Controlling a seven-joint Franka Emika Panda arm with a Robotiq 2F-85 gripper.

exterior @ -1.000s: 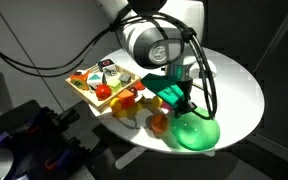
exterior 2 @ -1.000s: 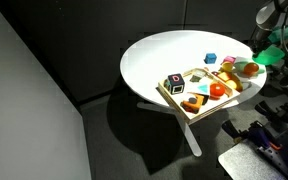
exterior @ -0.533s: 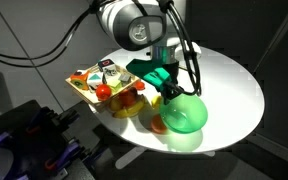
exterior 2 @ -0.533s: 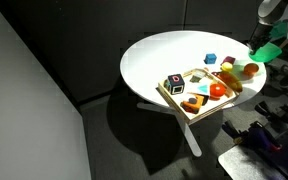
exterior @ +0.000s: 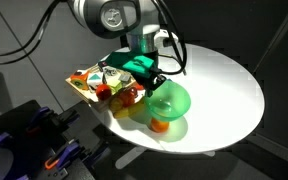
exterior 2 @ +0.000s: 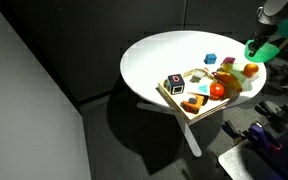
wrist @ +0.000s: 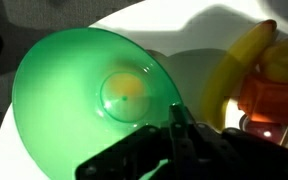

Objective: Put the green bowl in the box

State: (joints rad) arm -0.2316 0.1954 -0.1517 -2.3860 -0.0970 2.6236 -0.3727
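Note:
The green bowl (exterior: 168, 101) hangs tilted above the white table, just beside the near corner of the box (exterior: 84, 88). My gripper (exterior: 151, 82) is shut on the bowl's rim. In the wrist view the bowl (wrist: 84, 90) fills the left, with my gripper (wrist: 174, 113) clamped on its edge. The bowl (exterior 2: 261, 49) also shows at the far right of an exterior view, past the box (exterior 2: 176, 100), which holds mostly small toy blocks.
An orange fruit (exterior: 159, 124) lies on the table under the bowl. A banana (wrist: 227, 75) and other fruit lie by the box's corner. A blue block (exterior 2: 211, 59) sits on the round white table (exterior: 229, 80). Cables hang from the arm.
My gripper has lifted the bowl off the table's front edge and carried it toward the box. The orange fruit is now under it.

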